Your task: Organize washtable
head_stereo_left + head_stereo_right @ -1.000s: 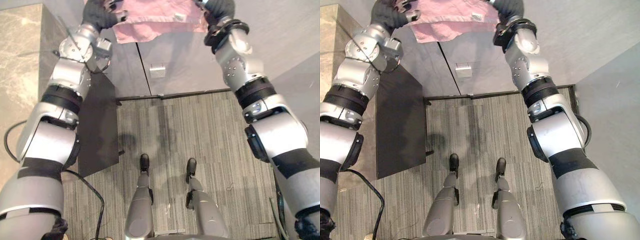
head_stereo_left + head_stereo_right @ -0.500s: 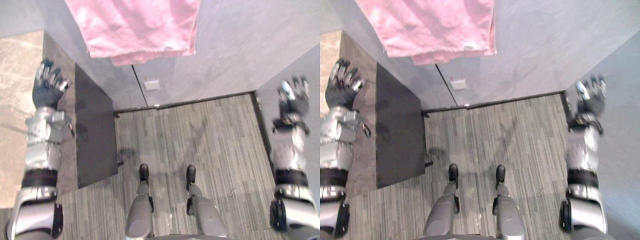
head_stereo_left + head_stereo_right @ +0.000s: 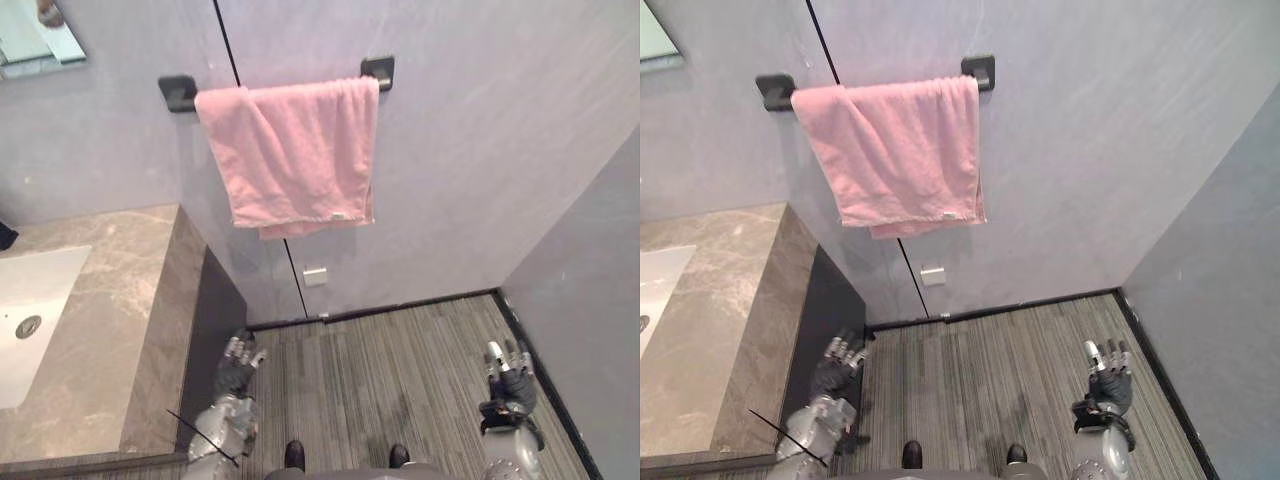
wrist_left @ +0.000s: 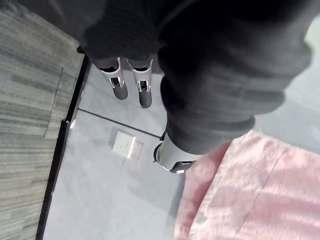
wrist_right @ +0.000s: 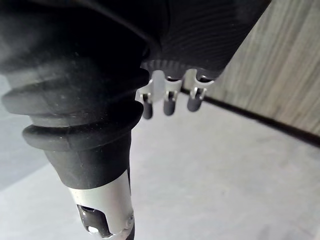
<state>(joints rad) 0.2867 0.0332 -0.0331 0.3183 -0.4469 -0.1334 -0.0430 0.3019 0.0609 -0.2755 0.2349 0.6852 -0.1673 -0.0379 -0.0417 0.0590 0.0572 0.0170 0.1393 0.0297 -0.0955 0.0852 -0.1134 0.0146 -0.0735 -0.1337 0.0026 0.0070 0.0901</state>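
The left hand (image 3: 236, 370), low and left of centre in the left eye view, has its fingers (image 4: 119, 88) straight, slightly apart and holding nothing. The right hand (image 3: 510, 386), in the lower right corner, points its fingers (image 5: 169, 102) upward side by side, relaxed and also empty. Both arms are cut off by the bottom edge.

Beside the left hand stands the dark side panel (image 3: 214, 322) of the washtable (image 3: 110, 310), whose marble top runs to the left edge. The white basin (image 3: 35, 290) set in it is cut off there, with its drain (image 3: 28, 326) just in frame.

The pink towel (image 3: 292, 150) hangs folded over a black rail (image 3: 378, 71) on the grey wall in the upper centre, well apart from both hands. A small white tag (image 3: 341, 216) sits on its lower hem, with any print too small to read. Below it is a small white wall plate (image 3: 315, 276). A mirror (image 3: 40, 38) is clipped by the upper left corner.
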